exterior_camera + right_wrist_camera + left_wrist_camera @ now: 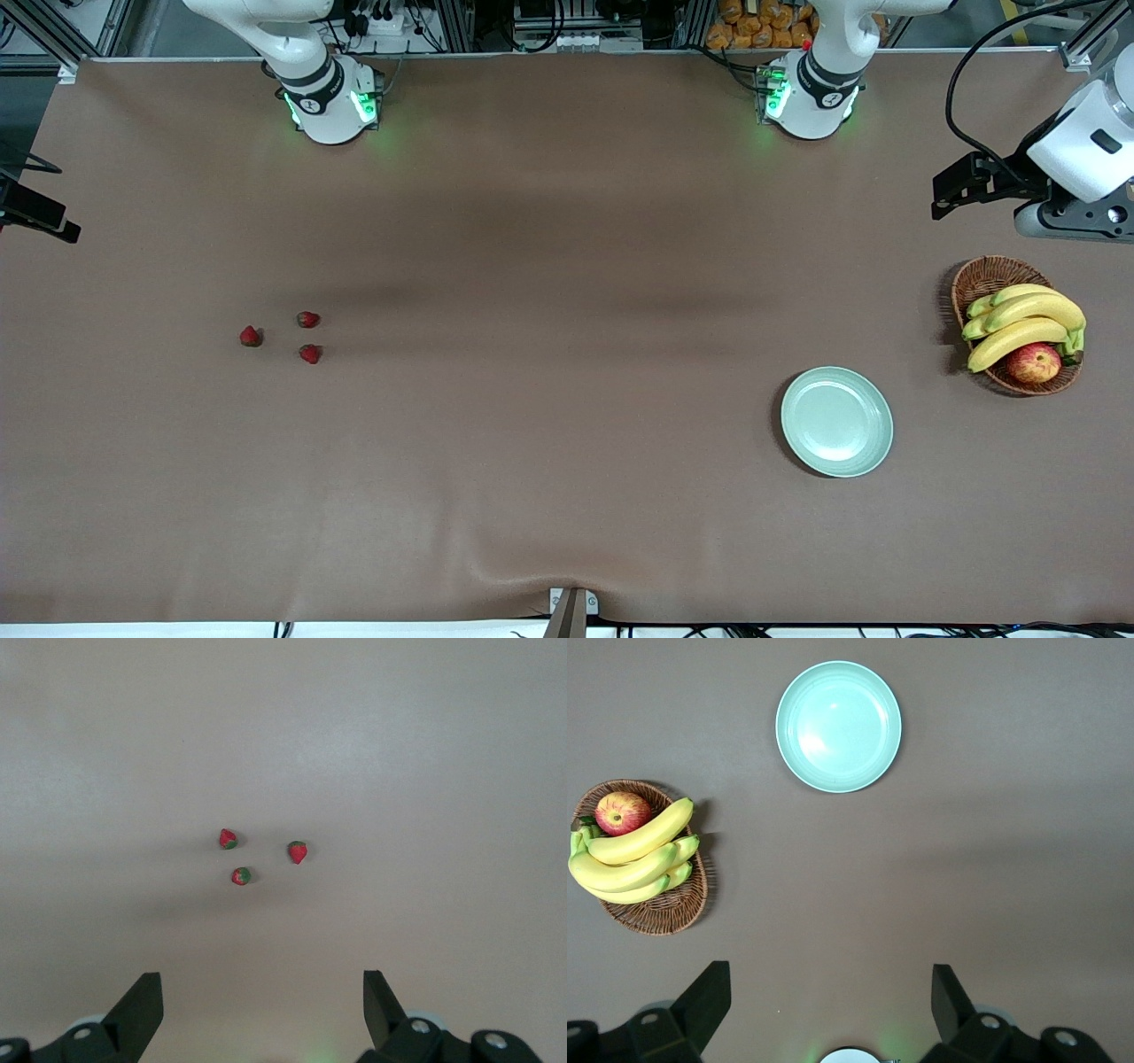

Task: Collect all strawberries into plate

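Three small red strawberries lie close together on the brown table toward the right arm's end. In the right wrist view they appear as strawberries far below. My right gripper hangs high over that end of the table, open and holding nothing. The pale mint-green plate sits toward the left arm's end with nothing on it. High above that end, my left gripper is also open with nothing in it.
A brown wicker basket stands beside the plate, farther from the front camera and closer to the table's end. It holds bananas and a red-yellow apple. A wide stretch of bare table separates the strawberries from the plate.
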Available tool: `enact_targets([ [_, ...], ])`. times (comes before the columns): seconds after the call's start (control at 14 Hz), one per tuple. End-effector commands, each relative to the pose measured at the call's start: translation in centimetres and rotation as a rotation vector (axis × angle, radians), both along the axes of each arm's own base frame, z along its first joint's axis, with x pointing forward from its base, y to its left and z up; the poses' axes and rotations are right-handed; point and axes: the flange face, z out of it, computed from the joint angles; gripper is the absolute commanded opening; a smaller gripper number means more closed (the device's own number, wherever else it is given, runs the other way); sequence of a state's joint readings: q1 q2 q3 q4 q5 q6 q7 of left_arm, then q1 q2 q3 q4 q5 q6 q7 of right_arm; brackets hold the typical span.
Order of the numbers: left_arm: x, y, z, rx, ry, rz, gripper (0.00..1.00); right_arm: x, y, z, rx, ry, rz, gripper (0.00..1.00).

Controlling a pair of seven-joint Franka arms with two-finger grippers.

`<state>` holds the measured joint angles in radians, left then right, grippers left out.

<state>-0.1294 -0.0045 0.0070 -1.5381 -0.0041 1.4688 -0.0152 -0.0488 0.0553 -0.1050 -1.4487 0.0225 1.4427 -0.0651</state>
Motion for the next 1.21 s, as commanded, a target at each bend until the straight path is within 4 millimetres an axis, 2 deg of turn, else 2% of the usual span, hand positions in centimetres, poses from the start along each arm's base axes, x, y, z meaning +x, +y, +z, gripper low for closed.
enact_targets([
  [0.0,-0.4,0.3,0.6,-0.008,0.003,-0.016,1.0,-0.6,0.2,0.8,-0.038,0.003,-0.008,1.0],
  [0.85,-0.4,0.2,1.0,-0.01,-0.007,-0.016,1.0,-0.6,0.6,0.6,-0.025,0.018,-0.007,1.0],
  [1.14,-0.3,0.2,1.3,-0.014,-0.013,-0.016,1.0,-0.3,1.3,-2.4,-0.019,0.083,-0.002,1.0],
])
